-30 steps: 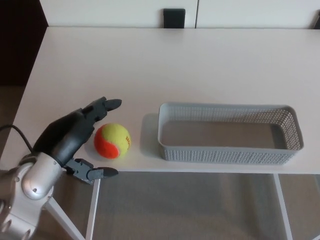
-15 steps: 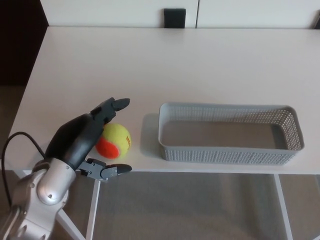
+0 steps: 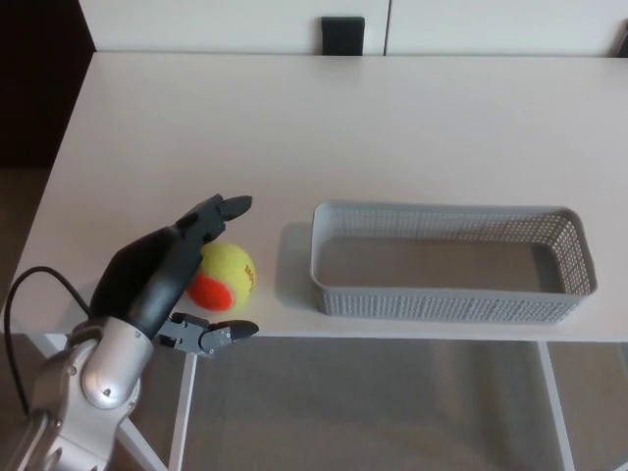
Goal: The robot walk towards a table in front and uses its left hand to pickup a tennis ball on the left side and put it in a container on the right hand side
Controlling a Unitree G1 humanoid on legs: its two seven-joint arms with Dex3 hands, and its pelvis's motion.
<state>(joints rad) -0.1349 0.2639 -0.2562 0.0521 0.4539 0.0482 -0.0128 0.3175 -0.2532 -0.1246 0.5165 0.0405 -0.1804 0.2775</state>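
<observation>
**Here, black left hand [image 3: 169, 280] spreading around a yellow-and-orange tennis ball [image 3: 229, 274]**

Its fingers [image 3: 222, 208] and thumb are standing wide apart, gripping nothing, the palm hiding part of the ball. The ball's dark print is showing too small to read. It is lying near the front edge of the white table [image 3: 294, 128], apart from the grey perforated basket [image 3: 442, 305] at right.

Soft, even indoor light, fairly bright. White table [image 3: 343, 128] looks slightly washed out. Faint soft shadows left of the basket [image 3: 451, 294] and beneath the ball [image 3: 234, 271]. Top-left corner dark. Whole frame mildly soft, low detail.
</observation>
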